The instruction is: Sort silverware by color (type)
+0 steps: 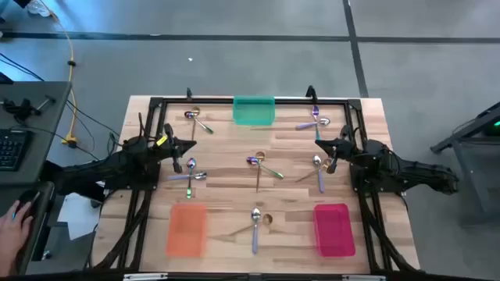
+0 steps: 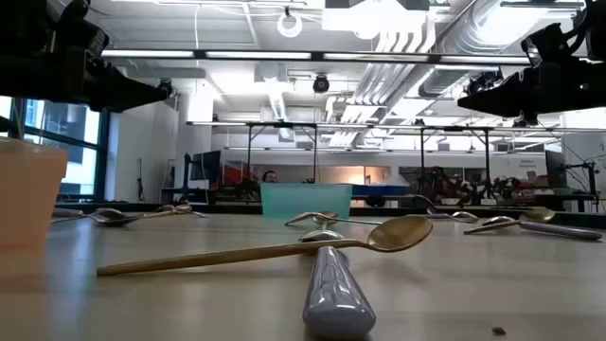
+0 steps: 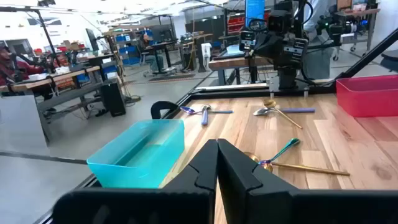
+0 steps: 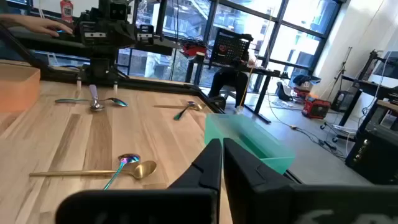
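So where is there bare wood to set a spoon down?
Bare wood lies between the orange plastic tray and the spoon pair at the front edge, and between that pair and the pink plastic tray. The centre cluster and both grippers' sides are crowded.

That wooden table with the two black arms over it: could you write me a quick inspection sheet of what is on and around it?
Surface: wooden table, with a black frame round its edge.
Job's things: spoons lie scattered in small groups, none in a tray; a gold spoon crosses an iridescent spoon near the middle.
Trays: green tray at the far edge, orange tray and pink tray at the near edge.
Clutter: nothing seen.
Claws: left claw shut, empty, at the left side; right claw shut, empty, at the right side.
Cables: yellow cable on the floor left of the table.
Surroundings: a keyboard and a person's hand at the left.
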